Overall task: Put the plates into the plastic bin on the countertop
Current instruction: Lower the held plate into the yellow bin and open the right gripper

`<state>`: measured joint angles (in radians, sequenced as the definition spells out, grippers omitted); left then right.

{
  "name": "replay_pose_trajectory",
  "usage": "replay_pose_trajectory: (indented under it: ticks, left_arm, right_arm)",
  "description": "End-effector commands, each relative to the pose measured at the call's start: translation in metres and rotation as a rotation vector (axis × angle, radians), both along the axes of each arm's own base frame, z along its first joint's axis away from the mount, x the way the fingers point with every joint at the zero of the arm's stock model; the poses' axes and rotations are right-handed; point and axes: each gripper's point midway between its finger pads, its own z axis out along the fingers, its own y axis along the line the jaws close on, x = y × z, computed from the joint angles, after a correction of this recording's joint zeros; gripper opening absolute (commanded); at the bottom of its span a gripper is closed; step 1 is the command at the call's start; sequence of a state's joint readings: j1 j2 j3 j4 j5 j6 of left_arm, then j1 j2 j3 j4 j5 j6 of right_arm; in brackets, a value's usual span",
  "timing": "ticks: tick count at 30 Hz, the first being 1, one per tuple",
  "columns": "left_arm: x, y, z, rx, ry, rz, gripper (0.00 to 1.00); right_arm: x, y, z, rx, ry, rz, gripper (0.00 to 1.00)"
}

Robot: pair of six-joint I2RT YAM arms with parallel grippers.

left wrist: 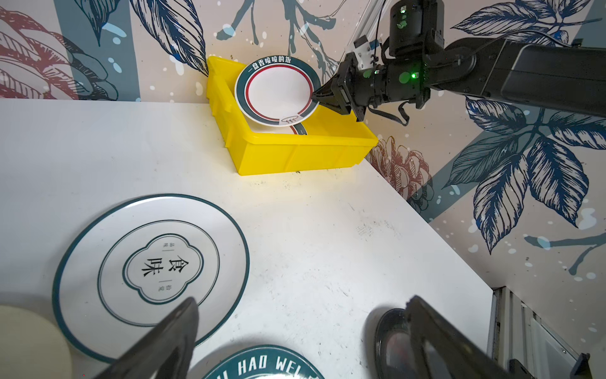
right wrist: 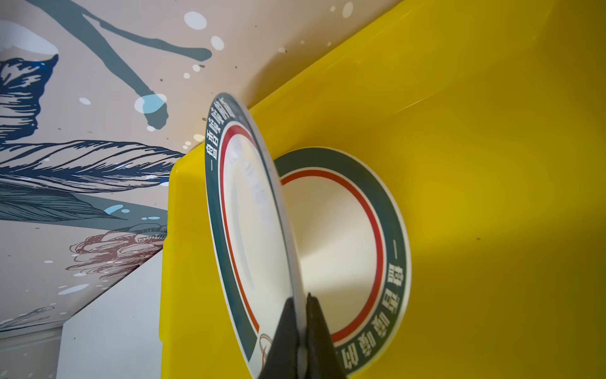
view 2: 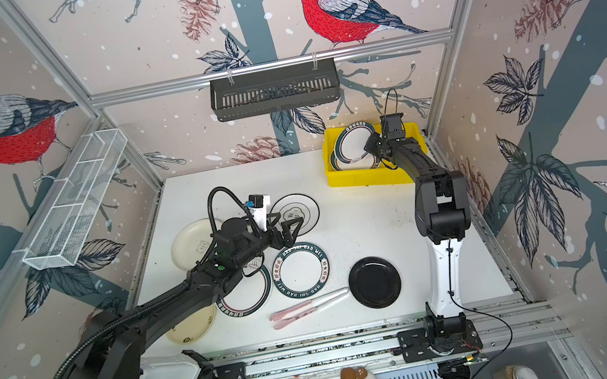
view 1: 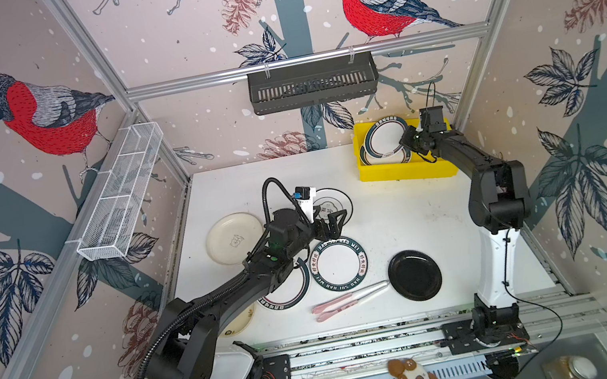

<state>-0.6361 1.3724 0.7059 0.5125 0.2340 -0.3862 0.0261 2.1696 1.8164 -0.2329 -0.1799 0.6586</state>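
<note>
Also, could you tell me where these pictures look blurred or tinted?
Left wrist view: the open left gripper's black fingers are out of focus; the yellow plastic bin throws a yellow tint on the white countertop. Right wrist view: the shut right gripper, pinching the green-rimmed white plate, is blurred.

Both arms are mostly matte black with chunky rounded joints. The left arm [view 1: 227,292] and right arm [view 1: 492,191] each sit on a black base plate with small screws, bolted onto the aluminium rail [view 1: 363,346]. The link right above the rail is a glossy white shell on both.

The left one has a fat ribbed black hose [view 1: 266,201] running along it. The right one just gets a thin black cable [view 1: 506,254] down the white shell.

Little green lights [left wrist: 405,77] glow on the joints far from the rail.

The left wrist camera [view 1: 304,192] sits on a white bracket with a blue bit, while the right wrist camera [view 1: 433,117] is a plain black box.

Fingers on the left gripper [left wrist: 303,300] and right gripper [left wrist: 315,96] are black pointy triangles.
</note>
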Motion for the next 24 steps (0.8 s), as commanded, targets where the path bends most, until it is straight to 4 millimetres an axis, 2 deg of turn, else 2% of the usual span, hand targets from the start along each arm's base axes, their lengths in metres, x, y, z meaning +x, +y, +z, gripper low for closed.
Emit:
replay_pose_trajectory:
  ticks: [1, 11, 14, 17, 19, 24]
  left_arm:
    - [-0.001, -0.001, 0.005, -0.001, -0.017, -0.005, 0.98]
    - [0.000, -0.003, 0.008, 0.001, -0.024, -0.011, 0.98]
    - [0.000, -0.005, 0.009, -0.003, -0.023, -0.013, 0.98]
    - [-0.001, -0.005, 0.008, -0.005, -0.021, -0.013, 0.98]
    - [-0.001, -0.005, 0.009, -0.006, -0.023, -0.011, 0.98]
    - [-0.001, -0.005, 0.009, -0.006, -0.027, -0.013, 0.98]
  right_arm:
    - [-0.002, 0.002, -0.019, -0.027, 0.079, 0.019, 0.00]
    - [0.011, 0.000, -0.030, -0.089, 0.124, 0.022, 0.00]
    - [0.013, 0.001, -0.040, -0.106, 0.145, 0.024, 0.00]
    - [0.013, 0.001, -0.051, -0.114, 0.175, 0.031, 0.05]
    - [0.012, 0.002, -0.057, -0.117, 0.188, 0.038, 0.11]
    - [0.010, 0.004, -0.061, -0.148, 0.195, 0.048, 0.21]
